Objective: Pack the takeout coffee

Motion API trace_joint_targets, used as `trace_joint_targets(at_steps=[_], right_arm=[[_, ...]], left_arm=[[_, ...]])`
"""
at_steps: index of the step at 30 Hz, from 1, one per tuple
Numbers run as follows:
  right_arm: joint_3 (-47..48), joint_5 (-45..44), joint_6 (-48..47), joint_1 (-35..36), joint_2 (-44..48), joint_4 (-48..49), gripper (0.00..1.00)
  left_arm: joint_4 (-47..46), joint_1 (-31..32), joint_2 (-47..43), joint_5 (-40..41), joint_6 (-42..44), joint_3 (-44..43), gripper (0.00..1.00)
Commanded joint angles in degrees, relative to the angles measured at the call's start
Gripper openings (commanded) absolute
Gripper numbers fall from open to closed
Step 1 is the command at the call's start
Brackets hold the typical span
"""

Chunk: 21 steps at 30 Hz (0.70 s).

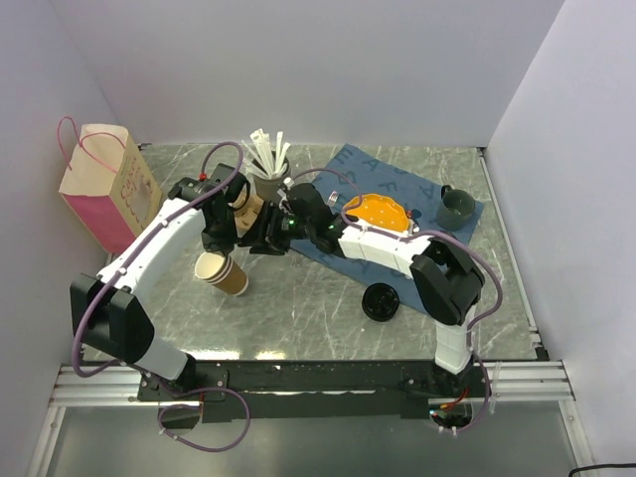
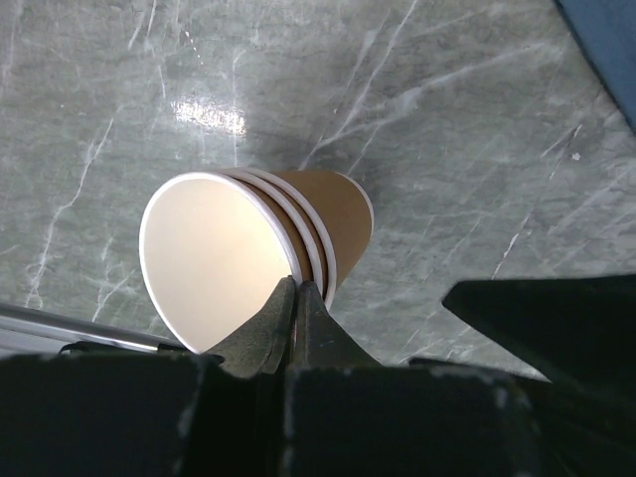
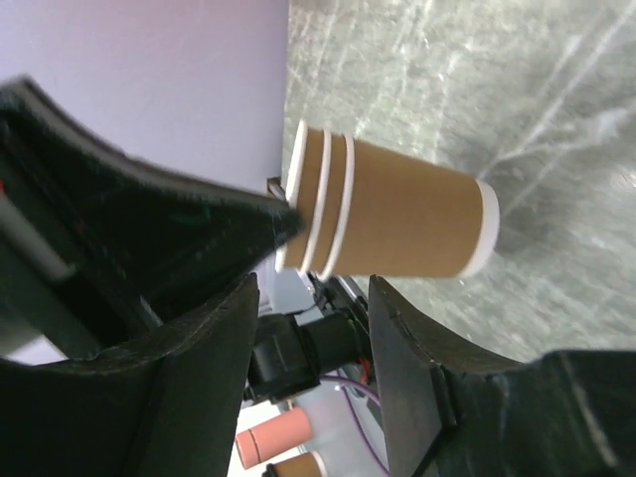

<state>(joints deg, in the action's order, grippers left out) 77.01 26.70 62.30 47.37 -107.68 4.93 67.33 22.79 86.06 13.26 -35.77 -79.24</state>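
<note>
A stack of three nested lidless kraft cups [image 1: 223,273] hangs tilted on its side over the table. My left gripper [image 1: 213,248] is shut on the stack's rim, one finger inside the pale mouth and one outside, as the left wrist view shows [image 2: 295,286]. My right gripper [image 1: 262,241] is open and empty; in the right wrist view [image 3: 313,328] the stack [image 3: 397,214] lies just beyond its jaws. A flat black lid [image 1: 381,301] lies on the table. No lidded takeout coffee shows clearly; a brown cup-like thing [image 1: 246,211] is mostly hidden between the arms.
A kraft and pink paper bag [image 1: 107,184] stands at the back left. A cup of white stirrers [image 1: 268,167] stands at the back. On a blue cloth [image 1: 343,164] are an orange dish [image 1: 379,211] and a dark green cup [image 1: 455,206].
</note>
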Motion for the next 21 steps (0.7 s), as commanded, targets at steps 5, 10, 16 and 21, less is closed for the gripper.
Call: trace_joint_targets(at_steps=[5,10,16,21], right_arm=[[8.4,1.4,1.5,0.3,-5.2,-4.7,0.55],[10.3,1.2,1.2,0.5,-6.3,-7.6,0.52],[12.7,2.7,0.7,1.1,-7.8,-8.3,0.52],[14.5,3.4,0.6,1.4,-9.1,-9.7,0.52]], left_arm=[[0.3,-0.1,-2.8,-1.4,-1.5,-1.1,0.01],[-0.1,-0.1,-3.4,-3.0,-2.3,-1.1,0.01],[-0.5,0.0,-3.5,-3.2,-2.5,-1.4,0.01],[-1.1,0.0,-3.5,-3.8,-2.6,-1.0,0.01]])
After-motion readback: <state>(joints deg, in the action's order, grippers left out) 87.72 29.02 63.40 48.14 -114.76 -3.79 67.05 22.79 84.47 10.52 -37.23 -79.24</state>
